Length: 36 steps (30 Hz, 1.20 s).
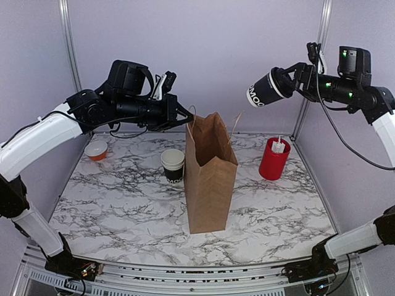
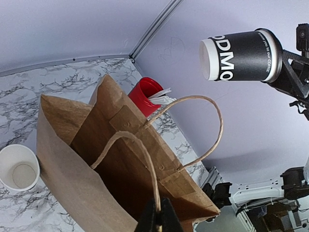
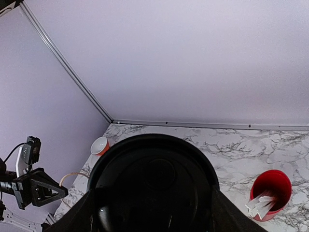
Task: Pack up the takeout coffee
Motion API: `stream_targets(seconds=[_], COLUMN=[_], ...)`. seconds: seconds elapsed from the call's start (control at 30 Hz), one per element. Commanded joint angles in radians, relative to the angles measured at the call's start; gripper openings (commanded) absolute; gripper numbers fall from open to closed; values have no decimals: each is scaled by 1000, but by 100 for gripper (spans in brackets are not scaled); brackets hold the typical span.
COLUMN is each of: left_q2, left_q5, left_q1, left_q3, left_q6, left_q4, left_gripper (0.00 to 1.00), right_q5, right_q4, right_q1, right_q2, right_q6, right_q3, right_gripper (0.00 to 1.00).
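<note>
Large white letters "ODMO" on side of black coffee cup (image 2: 241, 55), word cut off at edges, small white line near rim reading "TO OUR COFFEE"

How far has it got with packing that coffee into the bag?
The takeout coffee already has its lid. In hand: the right gripper holds it sideways in the air, right of the open paper bag, whose handle the left gripper pinches. Left: lowering the cup into the bag.

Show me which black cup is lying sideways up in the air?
The takeout coffee, held by the right gripper high above the table, on its side. The other black cup stands upright and lidless on the table beside the paper bag.
</note>
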Motion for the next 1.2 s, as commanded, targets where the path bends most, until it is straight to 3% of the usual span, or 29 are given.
stream_targets(seconds=[0.0,0.33,0.57,1.17], left_q2=[24,25,-75,-127], left_q5=[-4,-52,-191,-226], left_q1=[-8,-37,-50,-62], left_q3=[50,65,-59,-154], left_q6=[14,-9,-52,-78], left_q4=[-7,-7,50,138], left_gripper=[0,0,0,0], right_q5=[-22,108,212,287], right_q4=[67,57,-4,-133], right_q1=[27,266,419,552], right_q2=[19,145,211,308], right_q6=[24,15,14,6], right_q3=[52,169,200,204], right_gripper=[56,56,55,54])
